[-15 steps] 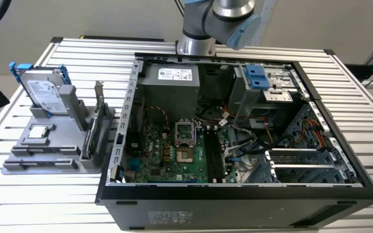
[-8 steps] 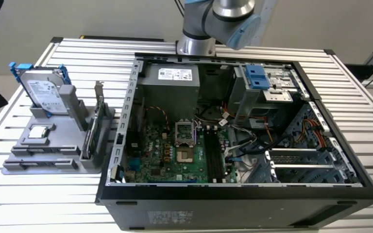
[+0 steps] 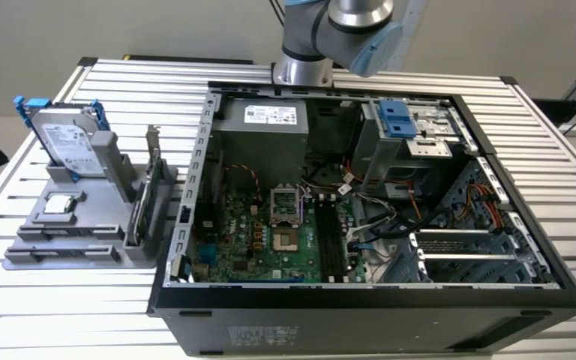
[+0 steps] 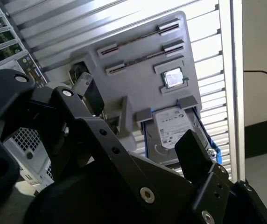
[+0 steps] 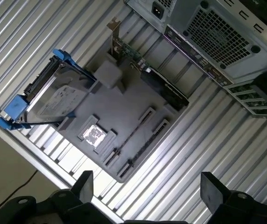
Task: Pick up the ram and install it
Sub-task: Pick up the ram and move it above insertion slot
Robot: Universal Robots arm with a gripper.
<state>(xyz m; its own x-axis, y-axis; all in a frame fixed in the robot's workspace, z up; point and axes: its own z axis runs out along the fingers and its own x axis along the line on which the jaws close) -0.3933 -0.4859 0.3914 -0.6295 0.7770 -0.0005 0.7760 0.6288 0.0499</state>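
My gripper (image 5: 147, 186) is open, its two black fingers (image 5: 84, 184) spread wide with nothing between them. It hovers high above the grey parts holder (image 5: 124, 100), which lies beside the computer case (image 5: 217, 32). In both wrist views thin edge-on strips run along the holder's narrow slots. One of these looks like the ram (image 5: 129, 135) (image 4: 140, 58), but I cannot tell for certain. In the second wrist view the gripper (image 4: 140, 121) frames the holder (image 4: 138, 88) from above. In the exterior view the case (image 3: 368, 195) lies open, with black memory slots (image 3: 328, 240) on its motherboard.
The holder (image 3: 68, 225) also carries a hard drive with blue rails (image 3: 68, 142), a square chip (image 3: 60, 204) and an upright expansion card with a metal bracket (image 3: 146, 195). Cables (image 3: 388, 217) and a power supply (image 3: 268, 127) crowd the case. The arm (image 3: 333, 30) reaches in behind it.
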